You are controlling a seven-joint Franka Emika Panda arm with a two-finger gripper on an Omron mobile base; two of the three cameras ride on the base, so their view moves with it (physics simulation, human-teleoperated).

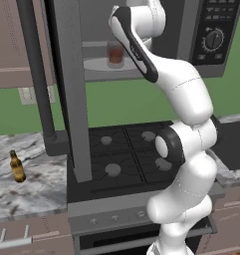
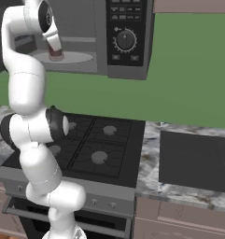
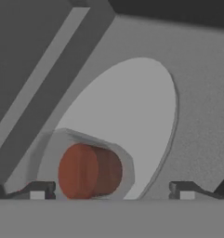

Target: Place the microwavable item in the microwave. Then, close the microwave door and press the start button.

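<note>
Overhead, against a green wall, hangs the large dark grey-black microwave point(image 1: 211, 35), its wide dark grey door point(image 1: 66, 84) swung open over a black gas stove point(image 1: 124, 157) set in a grey marbled table point(image 1: 27, 184). Near that table's left edge stands a slim brown glass bottle point(image 1: 17, 167). The arm's forearm hides part of the oven cavity. On the white round turntable point(image 3: 132, 111) rests the small clear glass cup with reddish-brown contents point(image 3: 88, 171), lying between the fingertips point(image 3: 36, 189) of the released hand point(image 3: 111, 190), nearer the left one, untouched.
</note>
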